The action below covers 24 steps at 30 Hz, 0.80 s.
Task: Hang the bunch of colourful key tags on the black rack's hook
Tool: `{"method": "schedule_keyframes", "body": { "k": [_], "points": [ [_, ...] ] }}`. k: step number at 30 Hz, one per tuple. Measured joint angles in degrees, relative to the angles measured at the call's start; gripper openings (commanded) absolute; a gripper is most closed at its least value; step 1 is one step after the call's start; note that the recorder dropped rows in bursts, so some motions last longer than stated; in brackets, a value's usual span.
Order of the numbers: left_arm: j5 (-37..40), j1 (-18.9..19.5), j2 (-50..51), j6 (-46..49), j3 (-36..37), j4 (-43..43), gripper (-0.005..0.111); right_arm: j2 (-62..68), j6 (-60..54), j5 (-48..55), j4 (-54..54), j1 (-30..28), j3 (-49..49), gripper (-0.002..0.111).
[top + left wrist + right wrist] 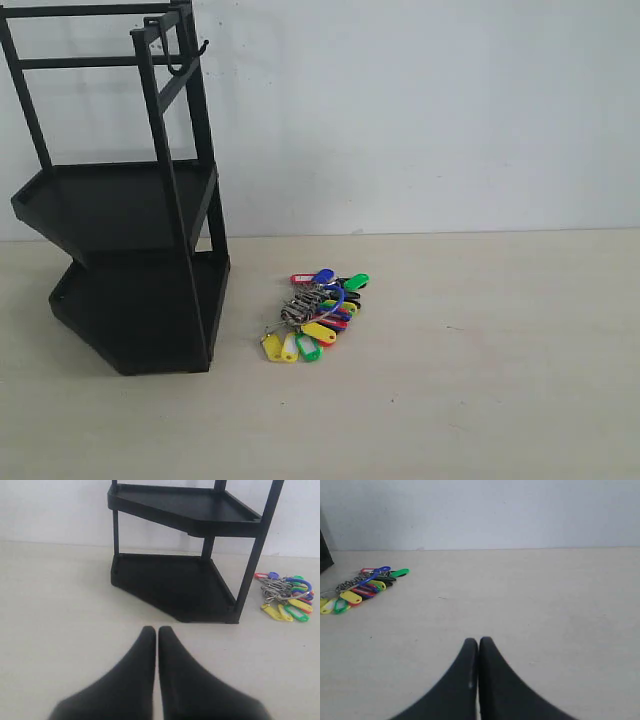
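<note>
Left fingers (137, 675) and right fingers (457, 680) both pressed together, holding nothing. The colourful key tag bunch (318, 312) lies flat just right of the black rack (110, 205). The danger is pinching one loose tag instead of the ring (337, 293), so the bunch swings and misses that high hook (200, 47). Pale surface (480, 380), plain white wall (420, 120).

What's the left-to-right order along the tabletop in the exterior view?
black rack → colourful key tag bunch, lying on the surface just right of the rack's base → bare table out to the right edge.
</note>
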Motion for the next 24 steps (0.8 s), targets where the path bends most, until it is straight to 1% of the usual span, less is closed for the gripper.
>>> {"method": "schedule_keyframes", "body": {
  "k": [2, 5, 14, 16, 19, 21, 23, 24],
  "points": [
    [0.0, 0.0, 0.0, 0.0, 0.0, 0.0, 0.004, 0.0, -1.1, -1.2, 0.0, 0.0, 0.0, 0.000],
    [0.0, 0.0, 0.0, 0.0, 0.0, 0.0, 0.004, 0.0, -4.1, -6.6, 0.0, 0.0, 0.0, 0.000],
    [0.0, 0.0, 0.0, 0.0, 0.0, 0.0, 0.004, -0.1, -5.9, -30.6, 0.0, 0.0, 0.0, 0.000],
    [0.0, 0.0, 0.0, 0.0, 0.0, 0.0, 0.004, -0.1, -5.9, -37.7, 0.0, 0.0, 0.0, 0.000],
    [0.0, 0.0, 0.0, 0.0, 0.0, 0.0, 0.004, -0.1, -6.1, -52.0, 0.2, 0.0, 0.0, 0.000],
    [0.0, 0.0, 0.0, 0.0, 0.0, 0.0, 0.004, -0.2, -6.2, -59.4, 1.2, 0.0, -0.5, 0.000],
    [0.0, 0.0, 0.0, 0.0, 0.0, 0.0, 0.004, -0.2, -6.1, -60.8, 3.3, 0.0, -3.0, 0.000],
    [0.0, 0.0, 0.0, 0.0, 0.0, 0.0, 0.004, -0.2, -5.8, -59.7, 5.3, 0.0, -5.7, 0.000]
  ]
}}
